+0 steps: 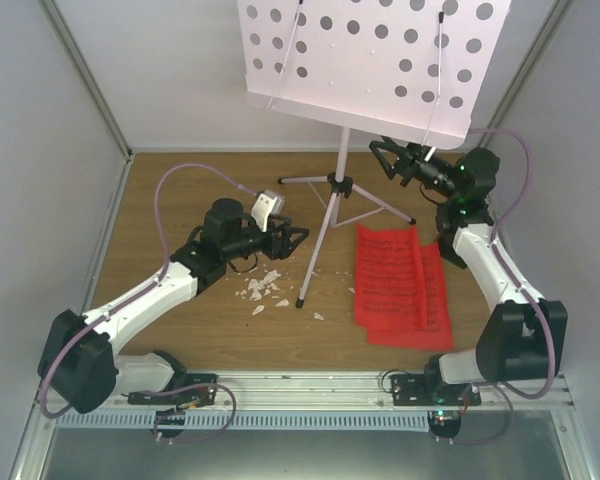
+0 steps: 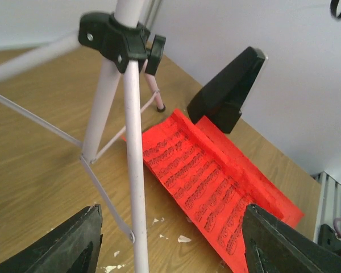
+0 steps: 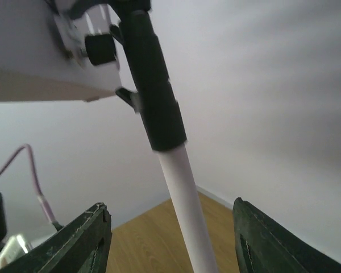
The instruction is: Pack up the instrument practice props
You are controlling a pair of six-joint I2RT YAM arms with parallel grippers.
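The white music stand has its hole-dotted tray [image 1: 370, 60] high at the back and thin tripod legs [image 1: 318, 250] on the wooden table. Red music sheets [image 1: 400, 285] lie right of the legs and also show in the left wrist view [image 2: 210, 176]. The black pyramid metronome [image 2: 227, 91] stands beyond the sheets; in the top view it is hidden. My left gripper [image 1: 298, 238] is open and empty, with a tripod leg [image 2: 133, 170] just ahead between its fingers. My right gripper [image 1: 385, 158] is open and empty beside the stand's pole [image 3: 184, 193], under the tray.
Small white crumbs [image 1: 265, 290] lie on the table under my left arm, near the front leg's foot. Grey walls close in the table on the left, back and right. A metal rail [image 1: 310, 385] runs along the near edge.
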